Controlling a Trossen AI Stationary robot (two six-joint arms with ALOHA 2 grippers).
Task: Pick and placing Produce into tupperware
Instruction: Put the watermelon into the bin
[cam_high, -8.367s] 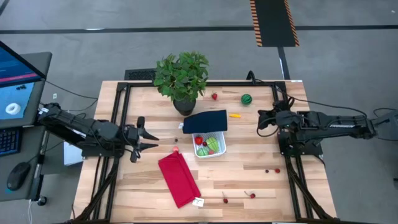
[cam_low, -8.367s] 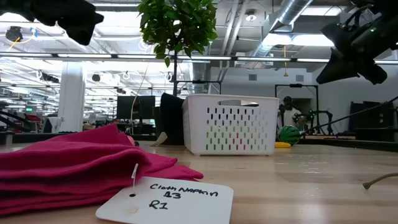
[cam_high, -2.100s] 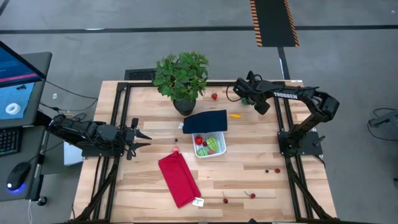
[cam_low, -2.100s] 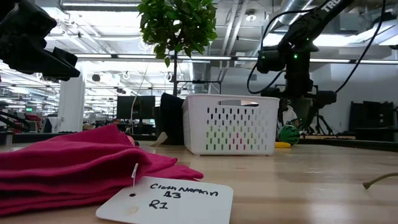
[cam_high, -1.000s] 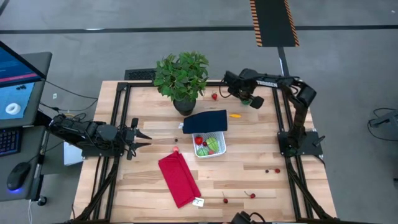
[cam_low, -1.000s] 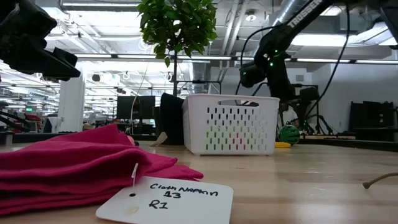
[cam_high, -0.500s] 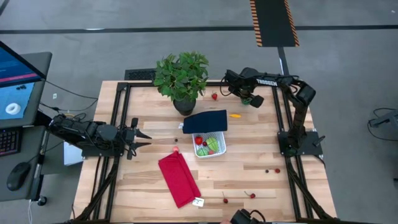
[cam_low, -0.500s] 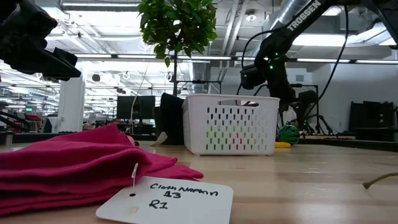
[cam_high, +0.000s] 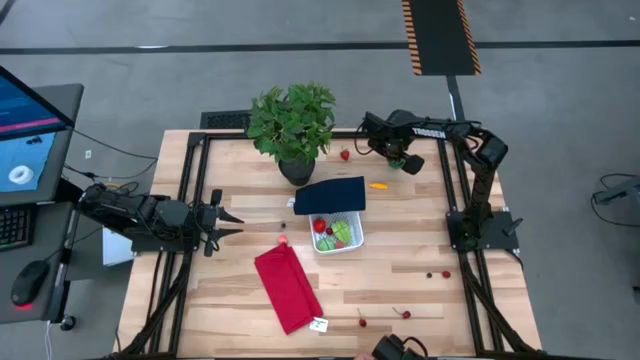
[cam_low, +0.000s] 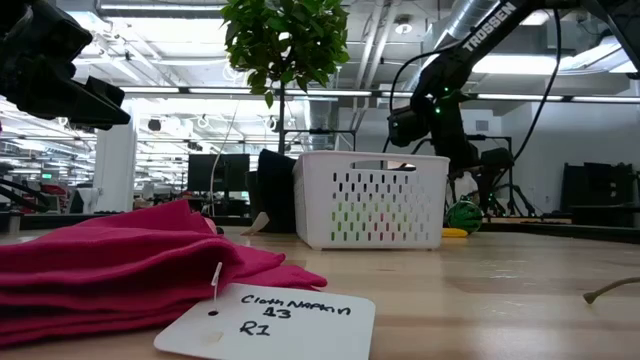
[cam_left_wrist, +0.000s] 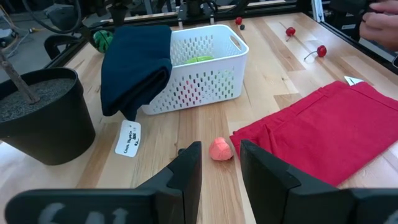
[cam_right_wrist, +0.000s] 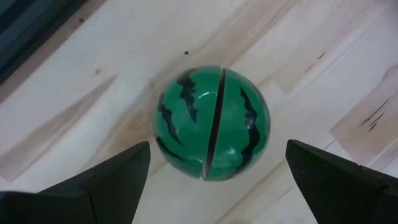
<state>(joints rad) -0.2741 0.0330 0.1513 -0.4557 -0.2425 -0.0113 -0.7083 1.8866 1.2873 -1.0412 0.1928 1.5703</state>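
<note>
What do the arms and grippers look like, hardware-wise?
Both arms are dark, near-black, jointed links. The right arm carries white TROSSEN lettering and black cables looping along it. The left gripper has two flat, dark, wedge-shaped fingers; the right gripper shows the same dark angular fingertips.

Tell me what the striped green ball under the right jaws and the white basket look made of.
The striped green ball looks like hard glossy plastic: it shows shiny highlights, painted dark stripes and a straight seam splitting it in halves, though painted wood is possible. The white basket looks like thin moulded matte plastic, with regular slots punched through its walls and a cut-out handle.
</note>
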